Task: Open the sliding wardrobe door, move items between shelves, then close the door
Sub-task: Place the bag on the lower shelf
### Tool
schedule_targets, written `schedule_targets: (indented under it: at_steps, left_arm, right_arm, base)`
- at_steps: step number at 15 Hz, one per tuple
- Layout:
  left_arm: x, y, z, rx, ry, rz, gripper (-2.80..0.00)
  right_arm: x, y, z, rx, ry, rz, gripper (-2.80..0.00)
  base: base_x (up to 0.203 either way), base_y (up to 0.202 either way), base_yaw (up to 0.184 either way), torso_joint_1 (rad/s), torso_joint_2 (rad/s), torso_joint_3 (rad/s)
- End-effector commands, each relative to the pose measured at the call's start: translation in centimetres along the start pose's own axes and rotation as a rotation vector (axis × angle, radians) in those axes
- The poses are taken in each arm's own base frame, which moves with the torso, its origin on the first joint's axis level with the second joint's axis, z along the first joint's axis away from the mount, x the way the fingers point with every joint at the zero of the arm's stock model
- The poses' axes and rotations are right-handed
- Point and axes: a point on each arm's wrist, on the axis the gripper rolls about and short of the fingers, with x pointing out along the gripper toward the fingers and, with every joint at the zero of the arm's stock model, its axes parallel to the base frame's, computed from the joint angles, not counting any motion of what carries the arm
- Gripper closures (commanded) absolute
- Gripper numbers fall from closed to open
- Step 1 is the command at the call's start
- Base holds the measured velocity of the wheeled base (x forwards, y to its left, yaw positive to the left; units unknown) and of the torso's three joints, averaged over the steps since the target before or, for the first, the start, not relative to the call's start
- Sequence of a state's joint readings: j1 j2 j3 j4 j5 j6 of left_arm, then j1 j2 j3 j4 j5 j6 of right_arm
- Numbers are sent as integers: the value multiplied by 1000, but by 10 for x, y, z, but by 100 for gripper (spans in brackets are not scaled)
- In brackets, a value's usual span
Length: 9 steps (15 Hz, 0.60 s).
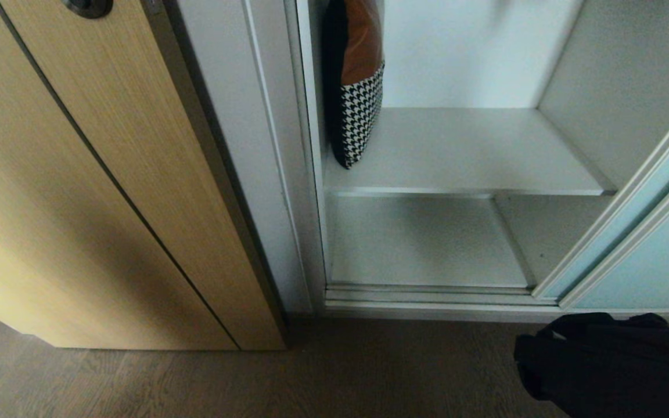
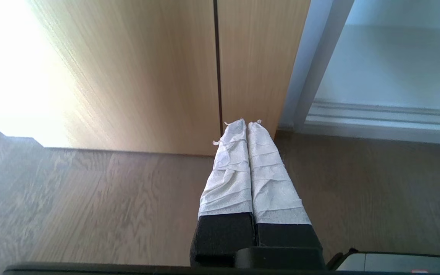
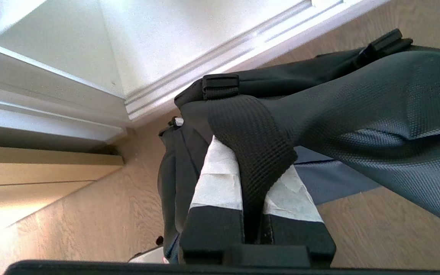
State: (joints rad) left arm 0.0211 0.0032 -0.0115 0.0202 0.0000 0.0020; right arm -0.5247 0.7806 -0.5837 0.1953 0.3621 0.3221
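Bulky soft black fabric bag [image 1: 619, 366] is hanging just above the wood floor [image 1: 253, 383], in front of the open wardrobe, by the pale turquoise sliding glass door [image 1: 654, 255]. Its woven strap [image 3: 256, 152] is running between the right gripper [image 3: 248, 164] fingers, clenched on it. Left gripper [image 2: 247, 126] is sitting closed, empty, near the tan wood-grain door [image 2: 147, 76].

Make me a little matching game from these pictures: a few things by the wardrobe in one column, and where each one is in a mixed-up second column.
Things:
1. black bag
2. houndstooth cushion
3. turquoise sliding door
4. left hand

Places or states:
A. standing on the upper shelf, against the left wall
B. slid aside to the right
C. shut, empty, above the floor
D. hanging by its strap from the right hand

Pairs: 1-D, 2-A, 3-B, 4-C
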Motion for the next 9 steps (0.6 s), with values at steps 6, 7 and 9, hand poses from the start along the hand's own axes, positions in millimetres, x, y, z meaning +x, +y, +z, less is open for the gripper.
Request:
schedule_targets:
  at_steps: [6, 7, 9]
  left_arm:
    - [0, 0, 0, -2, 3, 0, 0]
    - [0, 0, 0, -2, 3, 0, 0]
    - [0, 0, 0, -2, 3, 0, 0]
  right_arm:
    - [5, -3, -5, 12, 32, -3, 0]
    - [6, -4, -6, 14, 37, -5, 0]
    - [7, -5, -8, 16, 46, -8, 0]
  base:
    - [0, 0, 0, 1, 4, -175]
    - [0, 0, 0, 3, 2, -198]
    - [0, 0, 0, 4, 2, -195]
